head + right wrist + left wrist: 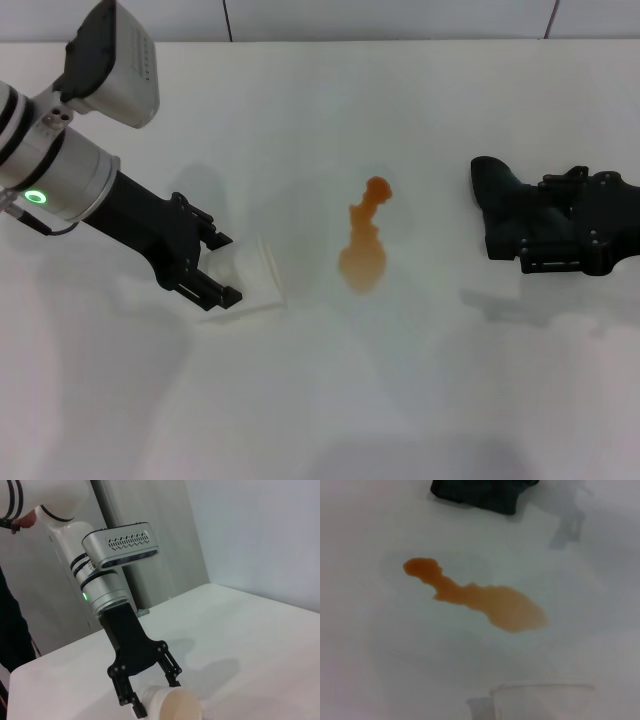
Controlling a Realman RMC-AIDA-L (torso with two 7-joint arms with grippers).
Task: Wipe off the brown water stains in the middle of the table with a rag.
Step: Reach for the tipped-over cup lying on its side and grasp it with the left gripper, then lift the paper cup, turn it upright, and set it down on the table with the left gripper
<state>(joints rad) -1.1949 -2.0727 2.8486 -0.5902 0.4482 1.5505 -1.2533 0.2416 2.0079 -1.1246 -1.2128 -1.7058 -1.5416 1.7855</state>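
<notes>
Your left gripper (228,268) open at the tipped translucent cup (250,280), brown water stains (364,245) mid-table (320,400), long axis running near to far, wider blob nearest you, rag (500,200) partly hidden under right gripper (545,235), its fingers open.

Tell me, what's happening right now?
Left gripper open at cup. Right gripper at rag. Brown water stains unwiped, path clear.

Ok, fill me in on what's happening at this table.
The left gripper is open at a translucent cup lying on its side on the white table, left of the brown water stains. The right gripper is at the black rag on the right; its grip is open. The puddle is not yet wiped.
</notes>
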